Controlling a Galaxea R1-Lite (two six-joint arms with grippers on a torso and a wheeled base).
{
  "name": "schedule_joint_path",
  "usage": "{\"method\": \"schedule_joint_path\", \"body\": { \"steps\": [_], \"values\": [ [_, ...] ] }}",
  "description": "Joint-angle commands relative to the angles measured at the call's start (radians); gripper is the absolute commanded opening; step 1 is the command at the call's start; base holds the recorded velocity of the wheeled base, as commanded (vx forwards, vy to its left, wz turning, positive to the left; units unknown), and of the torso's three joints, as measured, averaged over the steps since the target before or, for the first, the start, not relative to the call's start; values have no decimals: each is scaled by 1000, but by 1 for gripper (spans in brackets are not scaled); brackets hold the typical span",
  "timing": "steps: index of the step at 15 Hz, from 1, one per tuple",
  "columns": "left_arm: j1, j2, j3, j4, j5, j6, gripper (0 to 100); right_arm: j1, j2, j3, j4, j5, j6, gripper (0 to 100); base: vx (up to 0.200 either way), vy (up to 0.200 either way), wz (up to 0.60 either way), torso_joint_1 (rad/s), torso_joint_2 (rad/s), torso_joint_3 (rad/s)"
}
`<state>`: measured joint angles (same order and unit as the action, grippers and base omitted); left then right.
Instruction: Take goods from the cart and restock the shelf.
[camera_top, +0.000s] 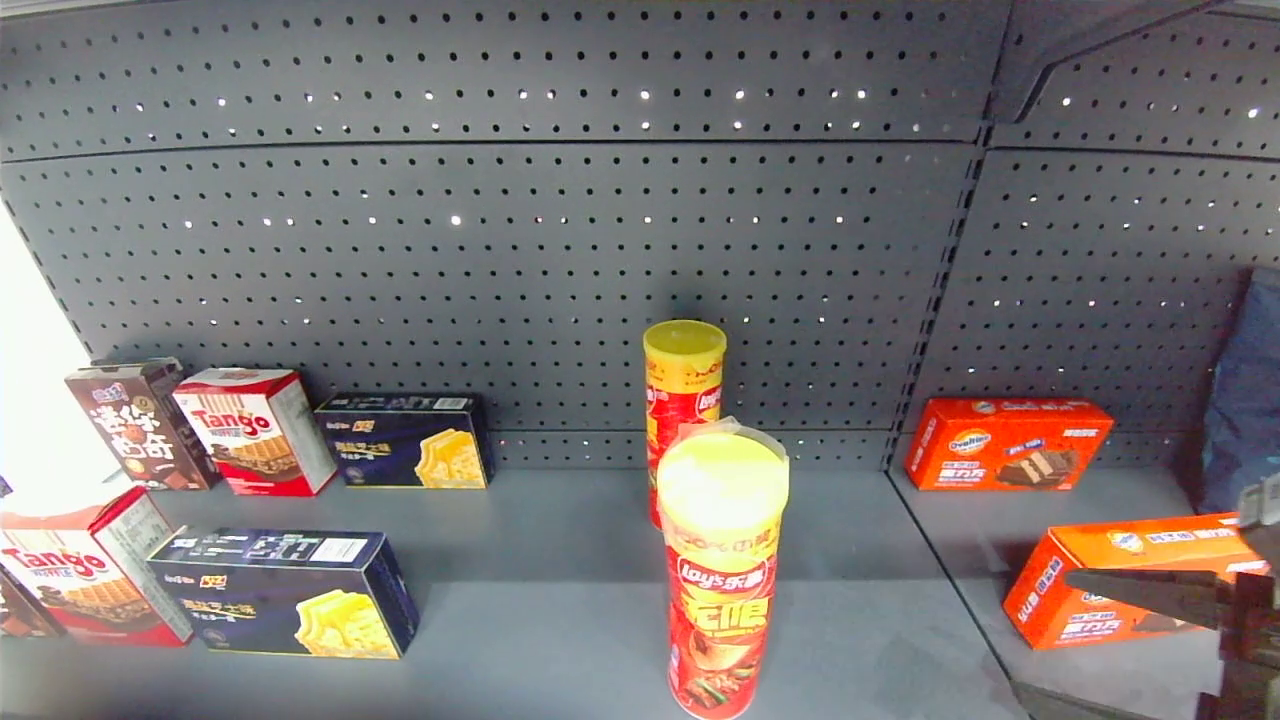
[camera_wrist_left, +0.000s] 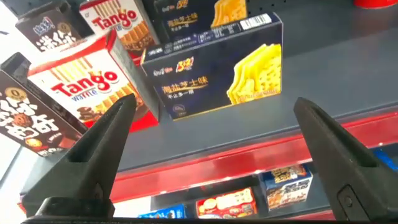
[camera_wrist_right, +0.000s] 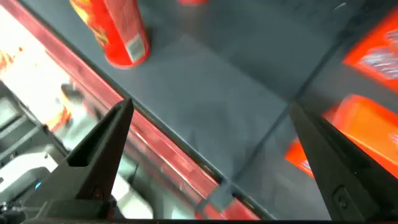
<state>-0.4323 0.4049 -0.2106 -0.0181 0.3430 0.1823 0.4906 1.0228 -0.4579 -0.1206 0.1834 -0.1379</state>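
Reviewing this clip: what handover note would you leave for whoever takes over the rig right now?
Left gripper: open, empty, at the left end of the shelf, facing the navy box.
Right gripper: open, empty, over the shelf's front edge near the orange boxes.
Front can and back can stand upright mid-shelf, one behind the other.
Done: both cans appear placed. Left: probably fetch the next item from the cart.

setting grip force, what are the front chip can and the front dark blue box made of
Front chip can: probably paperboard tube, glossy printed wrap, translucent plastic lid. Front dark blue box: likely thin cardboard, sharp folded edges, slight sheen.
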Motion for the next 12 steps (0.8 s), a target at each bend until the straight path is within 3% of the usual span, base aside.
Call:
{"method": "schedule_joint_path", "body": {
  "steps": [1, 4, 12],
  "values": [
    [0, -15, 19, 0, 1, 0, 100, 78, 145, -16, -31, -41, 4, 100, 0, 0, 0, 0, 0, 0],
    [0, -15, 19, 0, 1, 0, 100, 109, 269, 7, -186, -116, 43, 100, 0, 0, 0, 0, 0, 0],
    [1, -15, -16, -2, 1, -1, 100, 158, 499, -154, -200, -117, 50, 100, 0, 0, 0, 0, 0, 0]
  ]
}}
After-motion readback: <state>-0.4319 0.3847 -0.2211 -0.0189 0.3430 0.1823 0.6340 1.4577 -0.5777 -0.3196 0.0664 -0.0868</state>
